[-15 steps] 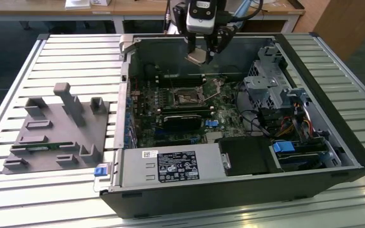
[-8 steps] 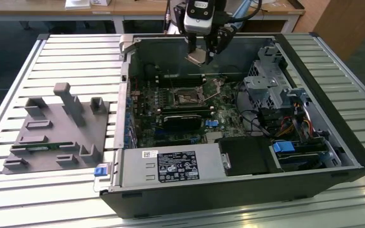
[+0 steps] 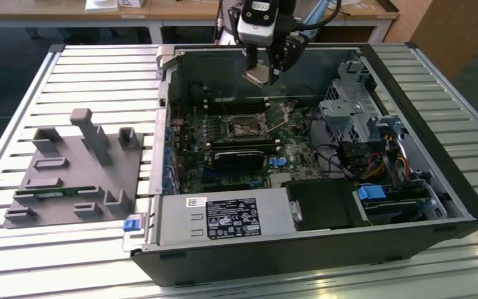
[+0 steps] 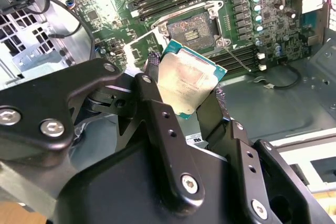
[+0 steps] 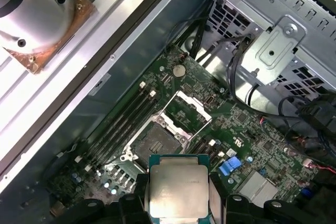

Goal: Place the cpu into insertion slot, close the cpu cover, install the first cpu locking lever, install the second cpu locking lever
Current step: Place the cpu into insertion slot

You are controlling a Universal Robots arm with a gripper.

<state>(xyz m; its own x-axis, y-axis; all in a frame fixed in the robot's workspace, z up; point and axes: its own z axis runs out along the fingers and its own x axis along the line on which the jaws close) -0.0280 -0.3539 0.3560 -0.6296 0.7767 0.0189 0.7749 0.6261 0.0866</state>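
My gripper (image 3: 264, 70) hangs over the back part of the open computer case (image 3: 305, 261), shut on the cpu (image 3: 258, 76). In both wrist views the cpu (image 4: 189, 85) (image 5: 177, 187) is a pale metal square on a green board, pinched by its two side edges between the black fingers (image 4: 152, 74). The insertion slot (image 3: 245, 129) (image 4: 191, 30) (image 5: 155, 141) lies bare on the motherboard below and clear of the chip. The cpu cover (image 5: 191, 109) stands swung open beside the slot. In the second wrist view the cpu cover (image 4: 140, 40) is partly hidden by the chip.
Long black memory sticks (image 5: 123, 121) run beside the slot. A metal drive cage (image 3: 355, 112) and loose cables (image 3: 338, 159) fill the exterior view's right side of the case; the power supply (image 3: 222, 218) sits at the front. A grey fixture (image 3: 73, 168) rests on the slatted table (image 3: 23, 249).
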